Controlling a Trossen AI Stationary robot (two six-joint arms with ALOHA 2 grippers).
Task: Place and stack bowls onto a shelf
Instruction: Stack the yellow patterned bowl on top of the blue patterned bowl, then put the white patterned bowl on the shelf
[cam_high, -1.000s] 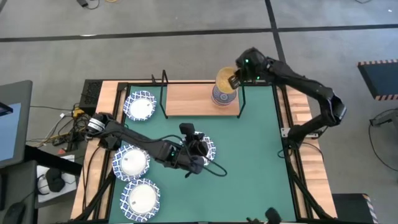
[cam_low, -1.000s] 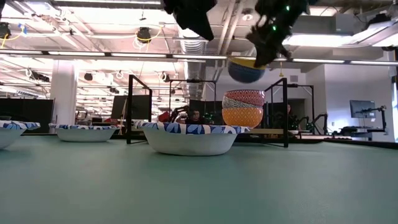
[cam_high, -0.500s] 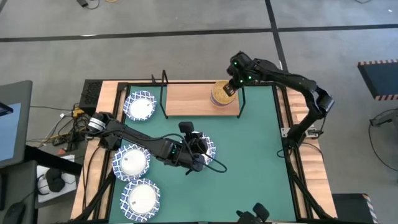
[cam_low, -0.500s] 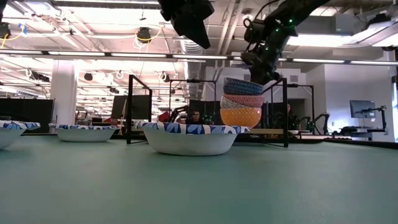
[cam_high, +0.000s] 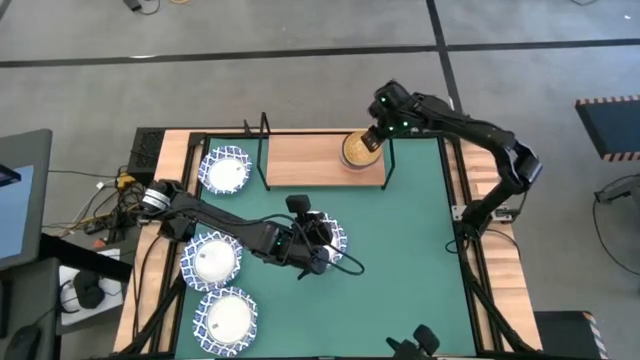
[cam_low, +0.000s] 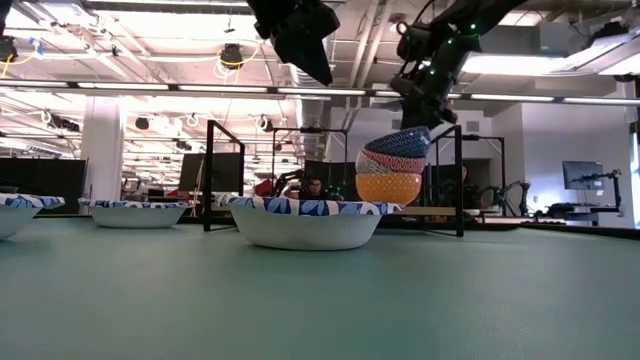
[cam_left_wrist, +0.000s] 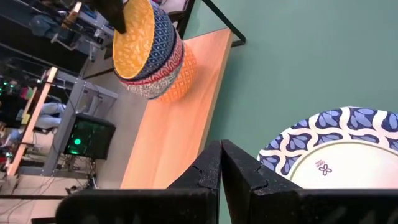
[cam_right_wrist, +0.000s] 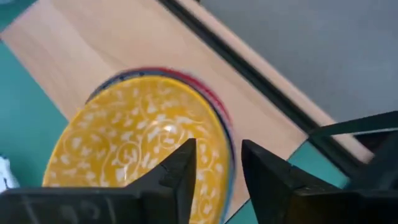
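Right claw (cam_high: 369, 141) open over stacked bowls (cam_high: 355, 150) | shelf (cam_high: 300, 160)

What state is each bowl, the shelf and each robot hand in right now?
Small bowls: stacked on the shelf, top one tilted.
Shelf: holds only that stack.
Four big bowls: upright on the mat, unstacked.
Right hand: open, at the stack's top.
Left hand: shut, above a big bowl.

Lower bowls (cam_right_wrist: 214, 102): mostly hidden under the top bowl (cam_right_wrist: 134, 140) in the right wrist view.
Big bowl (cam_left_wrist: 339, 146): cut by the left wrist picture's edge.
Far-left bowl (cam_low: 15, 213): cropped in the low view.
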